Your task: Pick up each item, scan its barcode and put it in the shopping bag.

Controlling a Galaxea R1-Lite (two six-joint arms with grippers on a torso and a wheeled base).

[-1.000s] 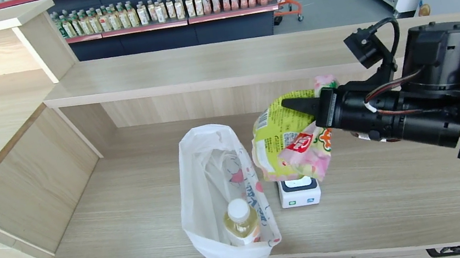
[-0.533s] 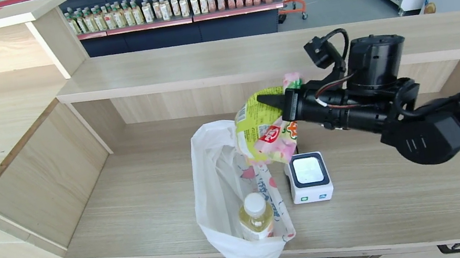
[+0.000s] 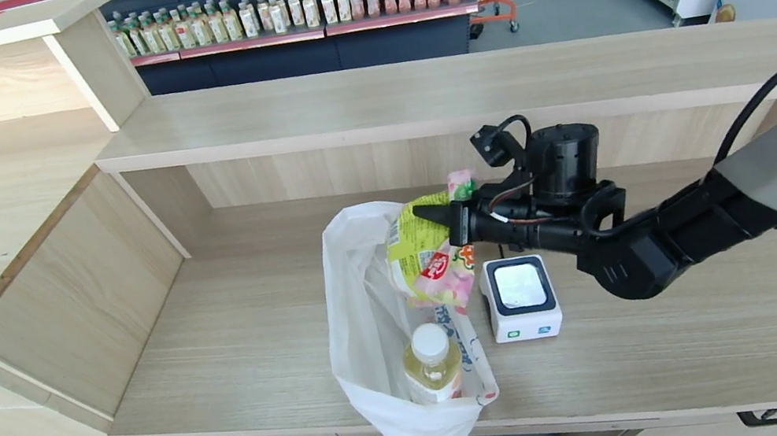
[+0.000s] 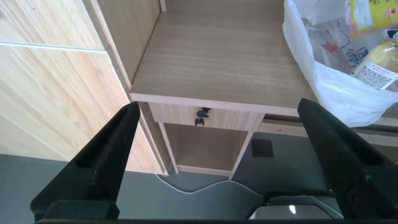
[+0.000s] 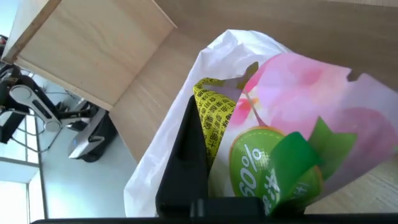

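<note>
snack packet (image 3: 432, 258), green and yellow with a pink end, hangs in the right gripper (image 3: 427, 213), whose black fingers are clamped on the packet's upper edge. the packet is in the air over the open mouth of the white plastic shopping bag (image 3: 365, 334), on the side of the bag nearest the scanner. its lower pink end overlaps the bag's rim, and whether it touches the plastic cannot be told. in the right wrist view the packet (image 5: 298, 143) sits right before the camera, with the white bag behind it.

the shopping bag stands at the front edge of the wooden counter (image 3: 681, 334), its bottom sagging over the edge. inside it stands a drink bottle (image 3: 431, 362) with a white cap and pale yellow contents. the white barcode scanner (image 3: 521, 297) sits on the counter just beside the bag, its window facing up, below the right arm.

the left gripper (image 4: 217, 107) is held up above the counter's height, fingers spread wide apart and holding nothing, with the bag (image 4: 323, 68) and bottle (image 4: 379, 65) off to one side. a drawer lock (image 4: 200, 116) shows under the counter's edge. shelves of bottled drinks (image 3: 288, 12) line the aisle behind.
</note>
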